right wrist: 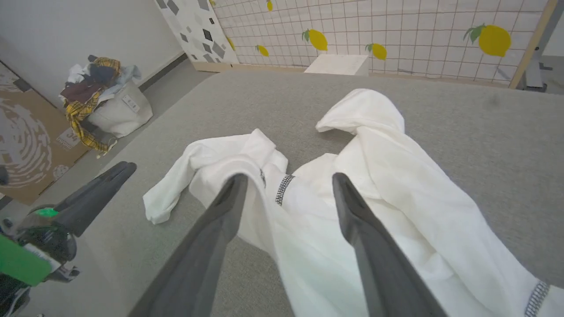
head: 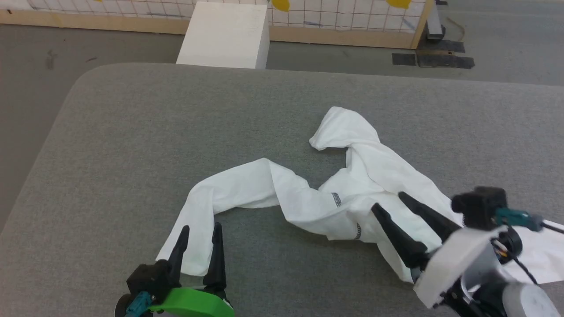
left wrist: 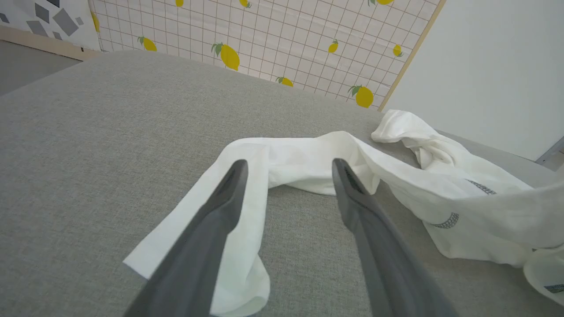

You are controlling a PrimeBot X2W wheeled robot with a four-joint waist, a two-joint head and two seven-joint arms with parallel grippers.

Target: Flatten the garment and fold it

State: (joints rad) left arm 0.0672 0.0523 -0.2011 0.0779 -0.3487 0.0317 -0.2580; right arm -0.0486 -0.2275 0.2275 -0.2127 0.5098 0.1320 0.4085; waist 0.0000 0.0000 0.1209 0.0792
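Garment (head: 374, 171) ran 8 to 3 o'clock, 3 o'clock end running out of view beyond gaping right gripper (head: 387, 200), left gripper (head: 201, 226) gaping too

White garment (head: 352, 193) lies crumpled, sleeve stretched out, on grey surface.

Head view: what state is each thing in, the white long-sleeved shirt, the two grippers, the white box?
White soft long-sleeved shirt: crumpled, unfolded, one sleeve stretched out.
Left gripper: open, at the sleeve's end.
Right gripper: open, over the shirt's body.
White rigid box: standing beyond the grey table.
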